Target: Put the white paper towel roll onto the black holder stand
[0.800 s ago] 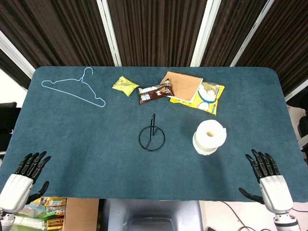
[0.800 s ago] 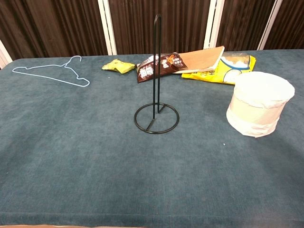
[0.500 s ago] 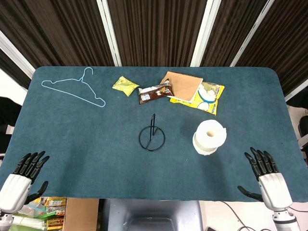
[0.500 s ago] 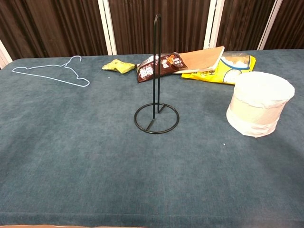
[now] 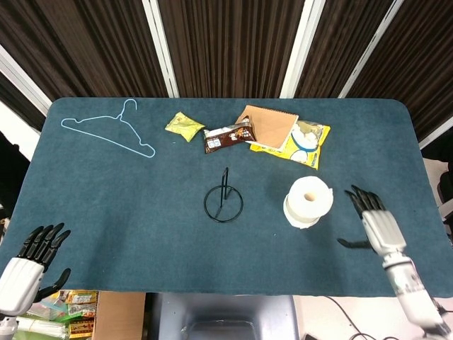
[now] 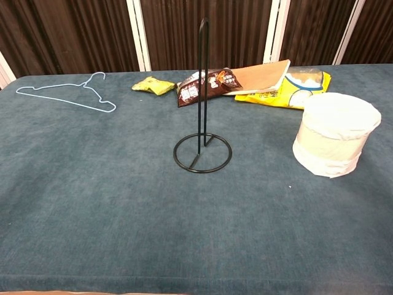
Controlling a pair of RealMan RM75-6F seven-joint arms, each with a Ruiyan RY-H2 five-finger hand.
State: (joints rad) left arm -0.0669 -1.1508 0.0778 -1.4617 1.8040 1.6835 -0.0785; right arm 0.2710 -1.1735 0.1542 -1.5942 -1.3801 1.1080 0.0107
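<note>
Paper towel roll (image 5: 308, 201), white and standing on end, sits on the right half of a dark teal table (image 5: 141, 212), its hollow core facing up. Nearest the viewer are the two robot hands. The left hand (image 5: 28, 262) is at the front left corner, white-backed with black fingers spread apart and holding nothing. The right hand (image 5: 373, 223) hovers over the table near the roll's right side without touching it, its fingers also fanned apart and holding nothing. Neither hand shows in the chest view.

Left of the roll, near the table's middle and apart from it, stands the black holder stand (image 5: 224, 198): a wire ring base with a thin upright post, bare. In the chest view the stand (image 6: 202, 123) rises tall at centre, with the roll (image 6: 334, 142) to its right.

Further back lies a loose cluster: a brown snack packet (image 5: 228, 137), a brown notebook (image 5: 269, 124) overlapping a yellow snack bag (image 5: 306, 145), and a small yellow-green packet (image 5: 184, 126) to their left. At the far left rear lies a pale blue wire hanger (image 5: 106, 132). Dark curtains (image 5: 226, 42) with white vertical strips hang behind the table.
</note>
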